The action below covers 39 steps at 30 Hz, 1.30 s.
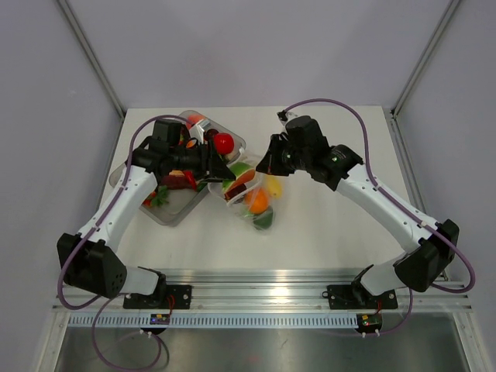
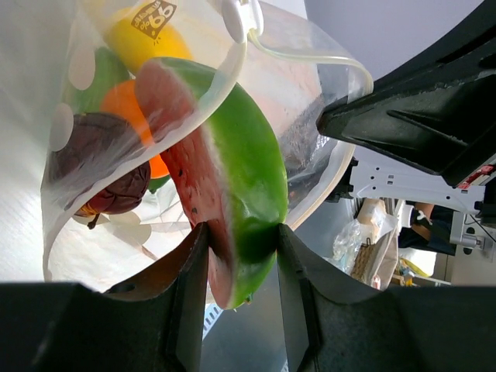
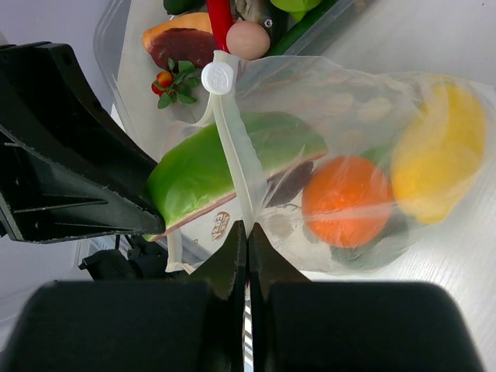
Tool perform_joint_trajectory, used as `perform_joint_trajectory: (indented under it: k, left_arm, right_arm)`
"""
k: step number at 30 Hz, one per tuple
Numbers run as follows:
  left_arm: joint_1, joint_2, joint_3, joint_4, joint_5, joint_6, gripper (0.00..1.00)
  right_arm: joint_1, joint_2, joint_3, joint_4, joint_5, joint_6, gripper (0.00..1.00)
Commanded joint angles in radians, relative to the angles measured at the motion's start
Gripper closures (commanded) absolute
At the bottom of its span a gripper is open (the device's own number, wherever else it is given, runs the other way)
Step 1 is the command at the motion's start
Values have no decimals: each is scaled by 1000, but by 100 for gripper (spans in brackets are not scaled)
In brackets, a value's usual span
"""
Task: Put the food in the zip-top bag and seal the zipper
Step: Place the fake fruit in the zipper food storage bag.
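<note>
On the surface (image 1: 341, 225) just right of the clear tray (image 1: 177, 205), the zip-top bag (image 1: 254, 195) has its mouth held open by the right end effector (image 3: 246, 230) pinching the zipper (image 3: 232, 155), so the left end effector (image 2: 240, 232), clamping a watermelon slice (image 2: 232, 155), can push it in.

That watermelon slice (image 2: 225, 186) mid-frame: green rind, red flesh, dark seed specks. The clear bag (image 2: 294, 77) has white polka dots; inside there's an orange piece (image 2: 124, 105), a yellow one (image 2: 147, 46) upper left, and a maroon piece (image 2: 97, 159) at left.

Overhead view; wrist close-ups, seemingly opposed, on zip-top bag (image 3: 349, 93)
</note>
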Motion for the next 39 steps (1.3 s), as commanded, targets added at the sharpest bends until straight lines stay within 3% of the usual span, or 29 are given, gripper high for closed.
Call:
perform_joint_trajectory:
  k: [1,10,11,12,13,14,17,22,27,31,33,36,37,39]
  left_arm:
    - [4,4,24,101,68,-39,100]
    - [-19,63,20,163,40,-94,98]
    - [-21,72,23,158,28,-94,87]
    - [-24,87,26,146,16,-88,67]
    - [-25,90,36,112,3,-70,38]
    - [-25,89,38,98,-11,-62,23]
    - [-35,35,52,84,-41,-53,2]
    - [-55,-57,128,-34,-92,33,4]
    - [-53,-144,151,-72,-107,86,17]
    - [-29,-174,159,-87,-170,116,18]
    - [9,-169,162,-107,-259,117,17]
    - [72,-149,168,-121,-427,79,9]
    - [85,-143,167,-120,-527,65,2]
    - [112,-125,156,-115,-641,51,1]
  right_arm:
    - [9,-44,3,40,-15,-15,100]
    - [23,-19,12,71,-35,5,100]
    - [26,-19,14,69,-36,6,100]
    - [26,-19,14,63,-32,3,100]
    - [26,-22,14,60,-27,2,100]
    - [26,-24,14,58,-22,2,100]
    - [26,-35,0,57,-4,2,100]
    - [26,-21,1,68,-12,6,100]
    - [26,-13,-2,74,-18,5,100]
    - [26,-19,-5,69,-13,3,100]
    - [26,-30,-6,65,-9,0,100]
    - [26,-47,-17,63,2,-3,100]
    - [26,-48,-22,63,5,-4,100]
    - [26,-53,-20,55,8,-7,100]
